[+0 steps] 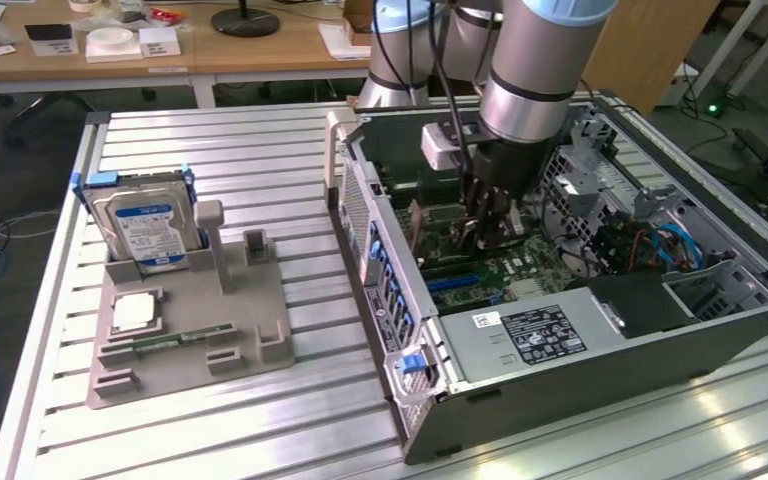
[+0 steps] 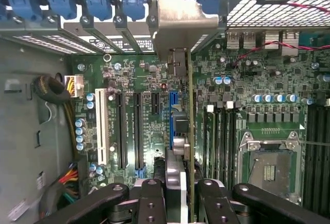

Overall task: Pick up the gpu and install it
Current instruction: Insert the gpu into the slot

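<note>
The gpu (image 1: 440,226), a thin dark card with a brownish face, stands on edge inside the open computer case (image 1: 398,330) just above the green motherboard (image 1: 491,275). My gripper (image 1: 486,222) reaches down into the case and is shut on it. In the wrist view the gpu (image 2: 190,105) appears edge-on, running from my black fingers (image 2: 152,201) to its silver bracket (image 2: 180,28) at the case's rear wall. It lines up with the blue expansion slot (image 2: 172,108); whether it is seated cannot be told.
On the exterior view's left, a grey fixture (image 1: 204,335) holds the silver hard drive (image 1: 144,225), a processor chip (image 1: 135,312) and a green memory stick (image 1: 171,340). Free black slots (image 2: 121,131), the processor socket (image 2: 268,165) and the power supply (image 1: 542,335) surround the card.
</note>
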Motion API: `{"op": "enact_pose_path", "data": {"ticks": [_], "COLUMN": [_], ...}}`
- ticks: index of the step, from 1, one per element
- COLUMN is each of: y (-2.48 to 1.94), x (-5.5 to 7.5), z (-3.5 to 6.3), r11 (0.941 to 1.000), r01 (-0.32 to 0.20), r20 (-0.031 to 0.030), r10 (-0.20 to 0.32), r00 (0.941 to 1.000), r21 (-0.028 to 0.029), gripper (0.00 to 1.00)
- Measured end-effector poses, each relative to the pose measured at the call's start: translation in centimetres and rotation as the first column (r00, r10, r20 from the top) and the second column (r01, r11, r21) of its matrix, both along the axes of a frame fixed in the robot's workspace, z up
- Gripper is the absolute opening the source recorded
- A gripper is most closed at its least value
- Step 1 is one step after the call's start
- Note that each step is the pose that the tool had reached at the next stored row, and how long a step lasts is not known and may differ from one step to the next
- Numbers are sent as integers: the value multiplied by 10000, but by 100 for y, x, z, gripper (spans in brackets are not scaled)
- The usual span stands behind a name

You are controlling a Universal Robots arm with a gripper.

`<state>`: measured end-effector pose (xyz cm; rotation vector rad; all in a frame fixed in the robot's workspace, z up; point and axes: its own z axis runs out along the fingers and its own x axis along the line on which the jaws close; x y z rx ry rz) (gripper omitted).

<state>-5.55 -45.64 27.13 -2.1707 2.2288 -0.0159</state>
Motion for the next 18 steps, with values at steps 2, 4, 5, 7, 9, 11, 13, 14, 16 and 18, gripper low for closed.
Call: {"op": "enact_pose_path", "data": {"ticks": [2,4,5,7,9,11,13,14,16,18], "y": [0,0,0,-2,-2,-3,-3,-3,-3,-3], "x": [-16,-32,-34,-34,-35,-41,-52,-60,-67,-70], "z": [-32,-52,-66,-101,-138,-166,-191,-204,-225,-235], "r11": [10000,10000,10000,10000,10000,10000,10000,10000,10000,10000], "r01": [1,1,1,0,0,2,1,1,0,0], "r20": [0,0,0,0,-1,-1,-1,-2,-2,-2], "r10": [-1,-1,-1,0,0,-2,-1,-1,0,0], "r00": [10000,10000,10000,10000,10000,10000,10000,10000,10000,10000], "r21": [0,0,0,1,0,0,-1,0,0,-1], "gripper": [29,29,29,29,29,29,29,29,29,29]}}
